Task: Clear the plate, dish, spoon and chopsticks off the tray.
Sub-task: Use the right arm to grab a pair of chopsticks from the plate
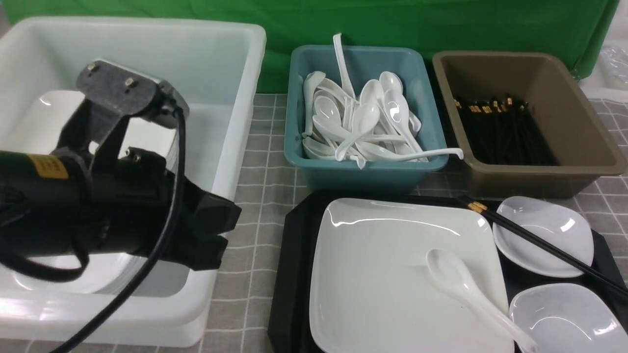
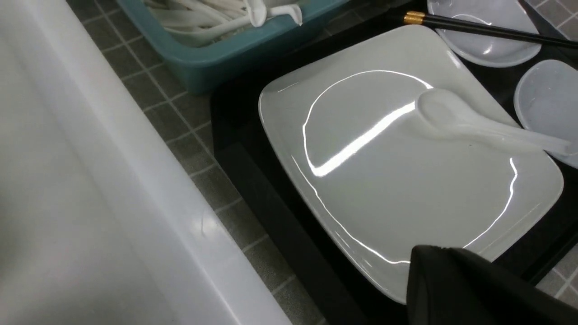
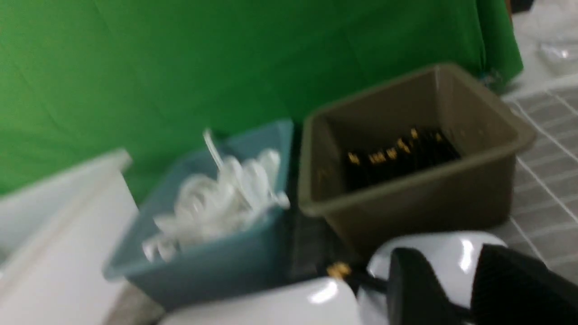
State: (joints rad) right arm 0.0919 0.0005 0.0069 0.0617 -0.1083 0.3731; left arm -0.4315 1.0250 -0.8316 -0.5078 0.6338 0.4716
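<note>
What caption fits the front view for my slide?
Glossy white soup spoon lies on large white square plate on black textured tray; black gold-tipped chopsticks cross a small white bowl.

Black left pincer [image 2: 442, 275] and arm [image 1: 122, 211], yellow label [image 1: 47, 166].

You're looking at a big white tub [image 1: 235, 63] filling the left of the front frame, with white dishware [image 1: 49, 105] lying inside it. A teal tub [image 1: 363, 171] is sitting at top centre, holding a heap of white soup spoons [image 1: 363, 122], with one handle poking up past its far rim. A brown tub [image 1: 579, 127] is sitting just right of it, holding black gold-ended sticks [image 1: 500, 132]. A grey checked cloth [image 1: 265, 196] is covering the table, and a green backdrop [image 1: 392, 24] is hanging behind.
</note>
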